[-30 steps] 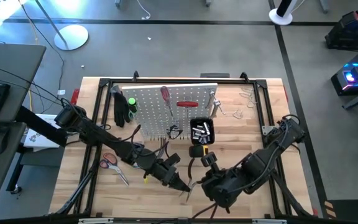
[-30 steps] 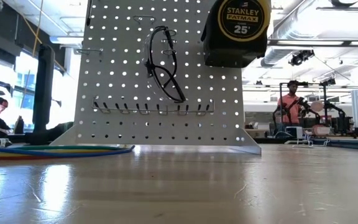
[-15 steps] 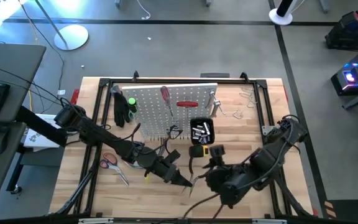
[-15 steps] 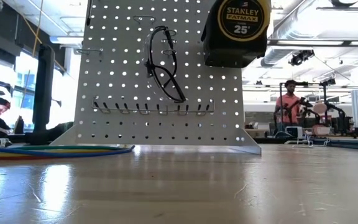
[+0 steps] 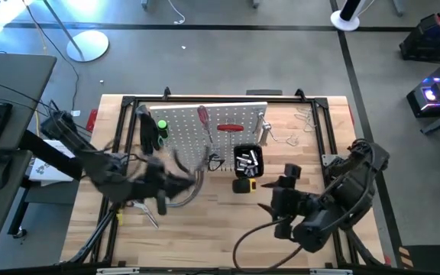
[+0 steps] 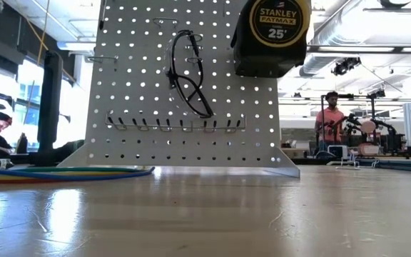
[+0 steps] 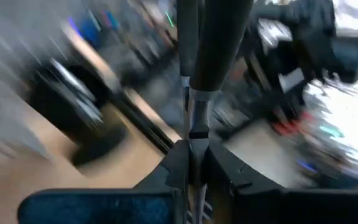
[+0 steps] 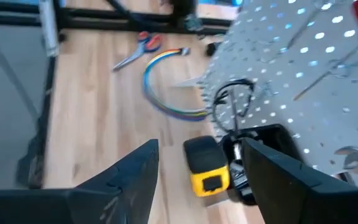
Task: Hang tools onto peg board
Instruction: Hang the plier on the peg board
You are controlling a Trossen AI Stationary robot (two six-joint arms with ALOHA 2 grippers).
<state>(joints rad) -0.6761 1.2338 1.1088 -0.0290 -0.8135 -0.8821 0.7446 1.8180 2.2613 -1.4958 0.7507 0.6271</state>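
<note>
Held tool: left gripper (image 7: 190, 163) is clamped on a slim dark-handled tool (image 7: 205, 43), its long axis running straight out from the fingers.
Left gripper place: over the table's left half, near the front-left corner of the peg board (image 5: 205, 128).
Direction: board lies toward the table's back edge from that gripper.
Right gripper (image 8: 197, 168): fingers spread, empty, just right of the table's middle.
Nearby: yellow tape measure (image 8: 206, 168) hangs at the board's front edge; scissors (image 8: 137, 50) lie on the table's left side.
Nearer arm: left.

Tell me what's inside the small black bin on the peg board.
The black bin on the peg board holds a jumble of small silver metal pieces, seen from above; what they are is unclear. Anything beneath that top layer is covered. The yellow tape measure sits just outside, below it.
</note>
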